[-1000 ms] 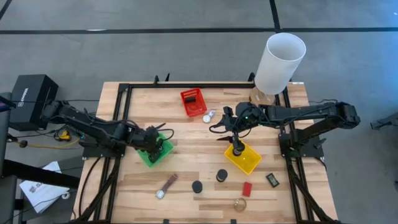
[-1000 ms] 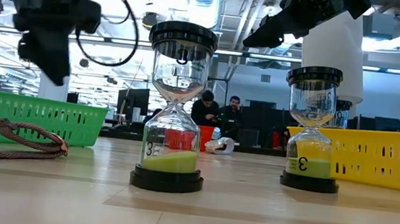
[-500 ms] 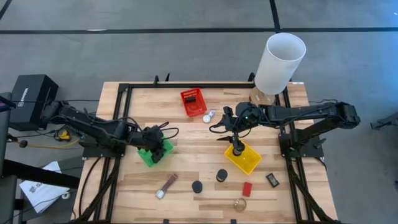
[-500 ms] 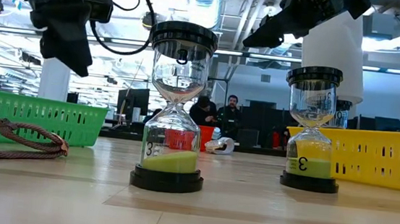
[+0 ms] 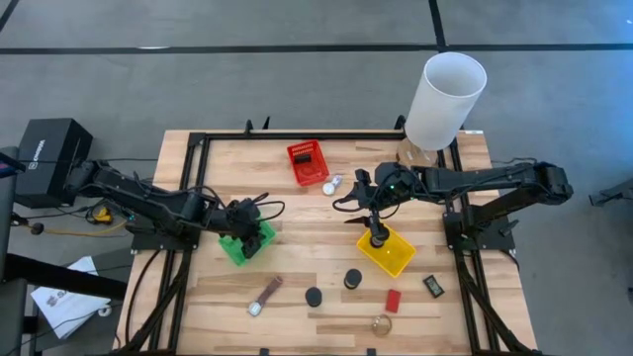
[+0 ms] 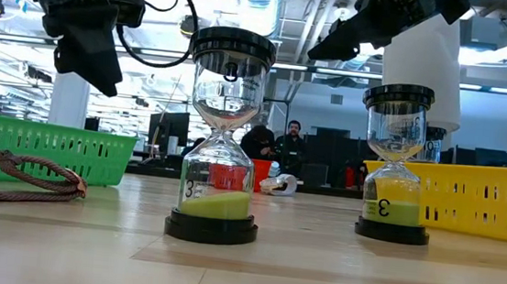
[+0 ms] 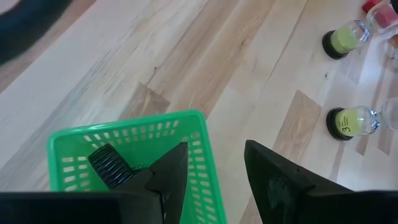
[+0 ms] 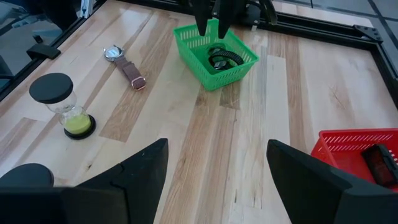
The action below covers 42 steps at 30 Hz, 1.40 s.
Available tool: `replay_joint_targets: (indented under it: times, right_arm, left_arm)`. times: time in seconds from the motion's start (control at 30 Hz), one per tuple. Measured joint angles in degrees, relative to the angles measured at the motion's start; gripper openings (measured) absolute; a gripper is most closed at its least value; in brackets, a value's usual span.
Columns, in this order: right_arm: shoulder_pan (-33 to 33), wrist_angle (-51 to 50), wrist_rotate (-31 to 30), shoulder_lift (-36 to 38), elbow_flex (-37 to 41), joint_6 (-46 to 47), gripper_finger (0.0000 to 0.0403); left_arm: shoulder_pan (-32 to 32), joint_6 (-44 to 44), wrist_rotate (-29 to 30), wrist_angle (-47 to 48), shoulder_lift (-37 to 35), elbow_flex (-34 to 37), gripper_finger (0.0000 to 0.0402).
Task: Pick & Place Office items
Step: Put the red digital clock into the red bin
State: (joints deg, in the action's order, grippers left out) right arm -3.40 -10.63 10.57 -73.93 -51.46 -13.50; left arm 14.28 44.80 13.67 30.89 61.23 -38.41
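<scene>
Sorting in progress — left gripper (image 5: 253, 234) is being held spread and empty above the green basket (image 5: 237, 253).

Between picks, it seems: in the left wrist view the fingers (image 7: 169, 176) are standing apart with nothing between them, and a black ribbed piece (image 7: 109, 166) is lying in the basket directly beneath them. The next pick is probably being lined up among the loose items beyond the basket — the brown-strap watch (image 5: 265, 294) nearest, then two hourglass timers (image 5: 314, 297) farther off. That move is judged to call for a lift clear of the basket rim, then a descent over the watch. The right gripper (image 5: 377, 235) is being held over the table beside the yellow basket (image 5: 396, 257), fingers (image 8: 144, 174) wide apart and empty.
</scene>
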Motion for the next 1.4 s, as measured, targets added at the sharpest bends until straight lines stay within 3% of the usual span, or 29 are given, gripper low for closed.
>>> replay_joint_targets:
  times: [0.37, 0.7, 0.9, 1.17, 1.4]
  right_arm:
    - [0.00, 0.00, 0.00, 0.00, 0.02, 0.00, 0.0264]
    - [0.00, 0.20, 0.00, 0.02, 0.04, 0.00, 0.0264]
    - [0.00, 0.61, -0.02, 0.02, 0.07, 0.00, 0.0264]
    - [0.00, 2.03, 0.00, 0.02, 0.07, 0.64, 0.0264]
    - [0.00, 13.71, -0.01, -4.09, 0.04, 7.86, 0.0264]
  left_arm:
    - [0.11, 0.02, 0.02, -1.78, 0.00, -0.02, 0.0155]
    - [5.43, -1.28, 0.08, -10.24, 1.47, -0.02, 0.0155]
    - [8.73, -7.72, 0.02, -19.04, 6.33, -0.15, 0.0155]
    - [10.14, -8.79, 0.00, -20.79, 16.47, -0.04, 0.0155]
    - [9.96, -8.85, 0.02, -22.14, 17.90, -0.04, 0.0155]
